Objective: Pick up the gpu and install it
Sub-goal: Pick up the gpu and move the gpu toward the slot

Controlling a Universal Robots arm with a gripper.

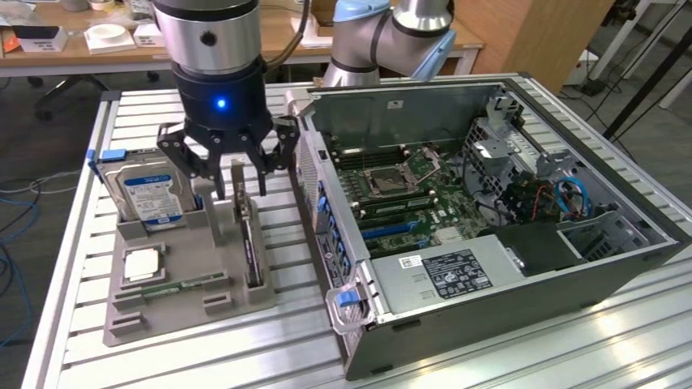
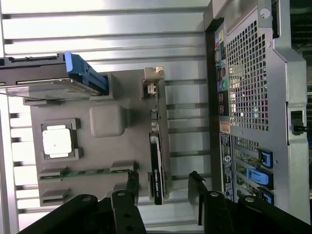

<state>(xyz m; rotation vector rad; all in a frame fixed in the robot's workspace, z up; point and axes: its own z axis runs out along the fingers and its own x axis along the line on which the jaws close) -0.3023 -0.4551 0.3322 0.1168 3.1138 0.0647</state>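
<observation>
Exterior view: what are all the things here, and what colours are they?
gpu: one, black, on edge in the tray, under the gripper.
hard drive: one, silver with blue-white label, upright in the tray.
processor chip: one, silver, flat in the tray.
memory stick: one, green, flat in the tray.
tray: one, grey, on the table, exterior view's left.
computer case: one, dark grey, open, exterior view's right.
table: one, silver, under everything.
gripper: one, black, open, above the gpu.
</observation>
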